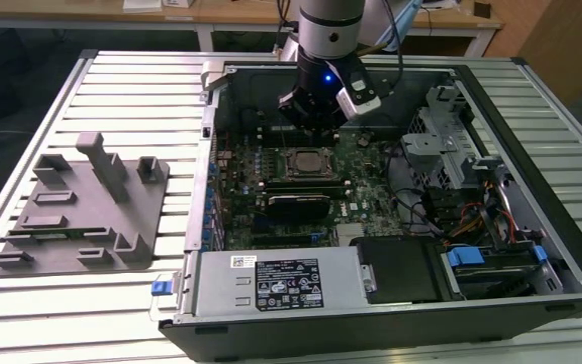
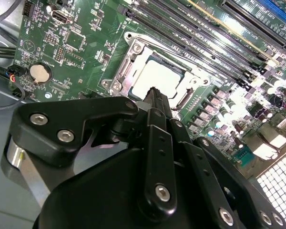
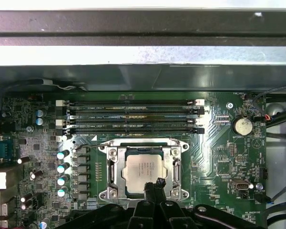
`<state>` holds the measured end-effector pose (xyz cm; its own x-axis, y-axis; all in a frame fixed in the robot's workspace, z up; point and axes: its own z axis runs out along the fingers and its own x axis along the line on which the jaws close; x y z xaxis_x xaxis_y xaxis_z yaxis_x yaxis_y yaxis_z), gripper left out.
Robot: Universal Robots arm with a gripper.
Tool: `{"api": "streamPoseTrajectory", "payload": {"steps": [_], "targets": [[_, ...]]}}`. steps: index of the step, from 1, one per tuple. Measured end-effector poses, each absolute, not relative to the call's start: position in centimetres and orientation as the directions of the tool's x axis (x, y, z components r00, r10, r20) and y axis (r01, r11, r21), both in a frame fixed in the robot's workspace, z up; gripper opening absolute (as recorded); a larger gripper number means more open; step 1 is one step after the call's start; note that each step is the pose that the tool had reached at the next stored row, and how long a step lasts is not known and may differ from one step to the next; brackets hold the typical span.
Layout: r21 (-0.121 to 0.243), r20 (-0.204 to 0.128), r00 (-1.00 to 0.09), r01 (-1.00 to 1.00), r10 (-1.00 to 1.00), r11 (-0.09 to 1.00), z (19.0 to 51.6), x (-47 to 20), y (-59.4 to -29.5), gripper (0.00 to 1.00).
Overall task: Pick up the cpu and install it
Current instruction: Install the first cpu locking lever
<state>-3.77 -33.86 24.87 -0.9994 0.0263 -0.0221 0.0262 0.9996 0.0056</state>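
- The cpu (image 3: 144, 169) is found seated flat inside the metal socket frame (image 3: 112, 171) on the green motherboard (image 3: 219, 157), silvery top upward; it is seen in the exterior view (image 1: 306, 161) near the middle of the board.
- The pincer (image 3: 156, 183) is observed with its fingers drawn together and nothing between them; in the second wrist view (image 2: 154, 91) the tips are lined up over one edge of the cpu (image 2: 157, 76).
- Contact between tips and chip has not been made.
- In the exterior view the pincer (image 1: 309, 125) is held above the board, inside the open computer case (image 1: 574, 250).
- Four memory slots (image 3: 133, 117) are noted just beside the socket; a coin cell (image 3: 242, 126) lies apart from it.
- The case is laid on a slatted metal surface (image 1: 119, 83); a grey fixture (image 1: 79, 212) is placed at the exterior view's left.
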Motion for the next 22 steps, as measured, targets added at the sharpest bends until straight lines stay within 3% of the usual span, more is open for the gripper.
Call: {"api": "streamPoseTrajectory", "payload": {"steps": [22], "targets": [[0.006, -0.022, -0.999, 0.026, 0.026, 1.0, 24.9, -6.6, -33.9, 0.11]]}}
